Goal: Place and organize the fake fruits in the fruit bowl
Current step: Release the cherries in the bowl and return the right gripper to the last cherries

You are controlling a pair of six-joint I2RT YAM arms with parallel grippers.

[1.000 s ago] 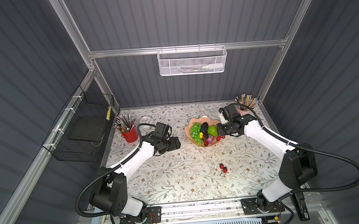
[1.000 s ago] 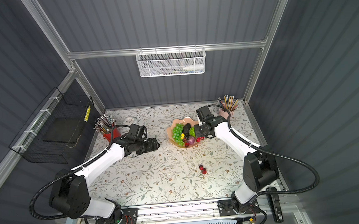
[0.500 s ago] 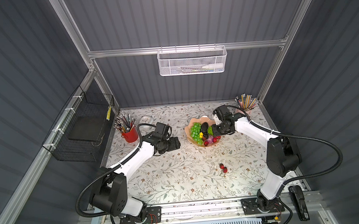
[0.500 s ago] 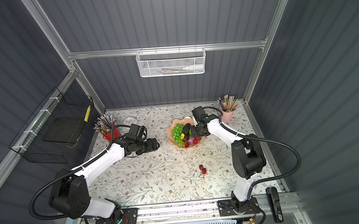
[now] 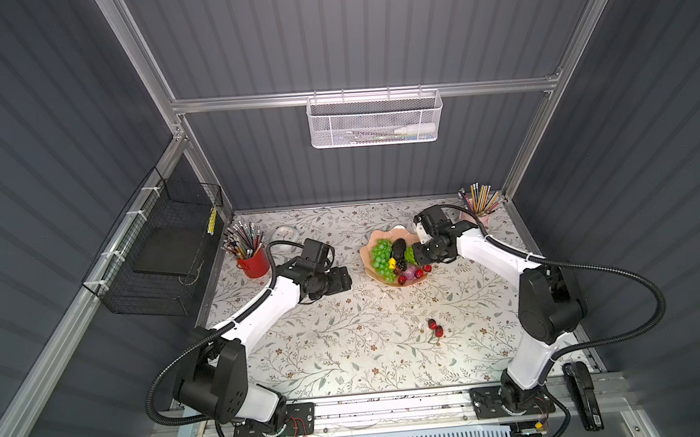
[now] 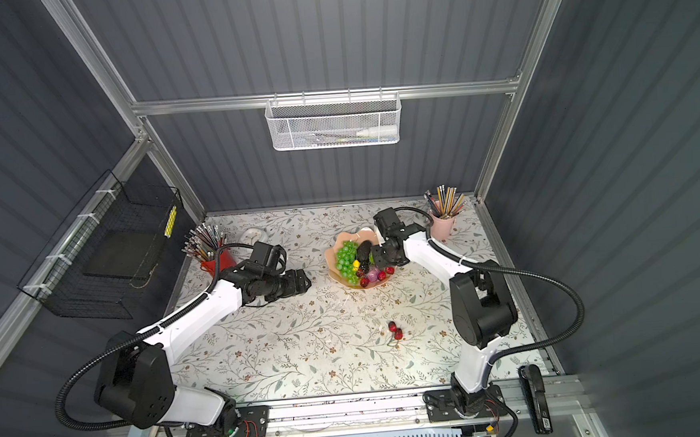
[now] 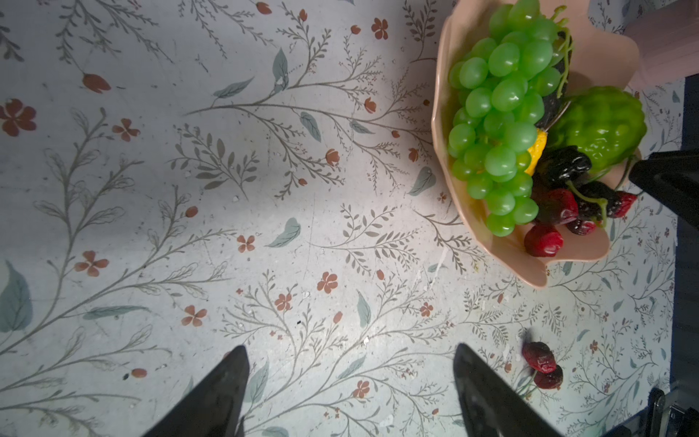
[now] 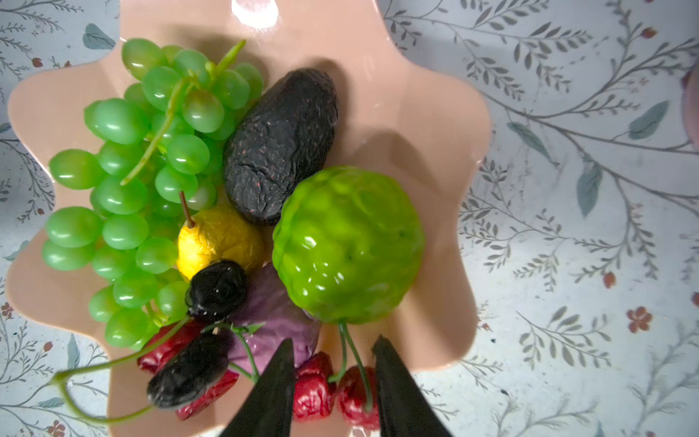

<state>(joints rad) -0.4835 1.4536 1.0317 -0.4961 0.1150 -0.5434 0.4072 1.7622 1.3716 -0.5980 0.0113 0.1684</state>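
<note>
The salmon-pink fruit bowl (image 5: 370,268) (image 8: 435,151) holds the green grapes (image 8: 151,170), black avocado (image 8: 280,151), bumpy lime-green ball (image 8: 348,246), yellow lemon (image 8: 215,242), purple fruit (image 8: 276,325) and dark cherries (image 8: 217,289). My right gripper (image 8: 333,338) (image 5: 415,259) hangs over the bowl's right rim. Its jaws are parted, with a pair of red cherries (image 8: 333,389) lying between them on the rim. Another cherry pair (image 5: 435,327) (image 7: 542,365) lies on the table in front of the bowl. My left gripper (image 7: 350,347) (image 5: 346,280) stands open and empty left of the bowl.
A red pencil cup (image 5: 253,263) stands at the back left and a pink pencil cup (image 5: 479,215) at the back right, close behind the right arm. A small white dish (image 5: 286,233) sits near the back wall. A black wire basket (image 5: 163,260) hangs on the left wall.
The right gripper has shifted left to the bowl's rim, its elbow has swung in, and its jaws have gone from shut to parted. The left arm has not moved.
</note>
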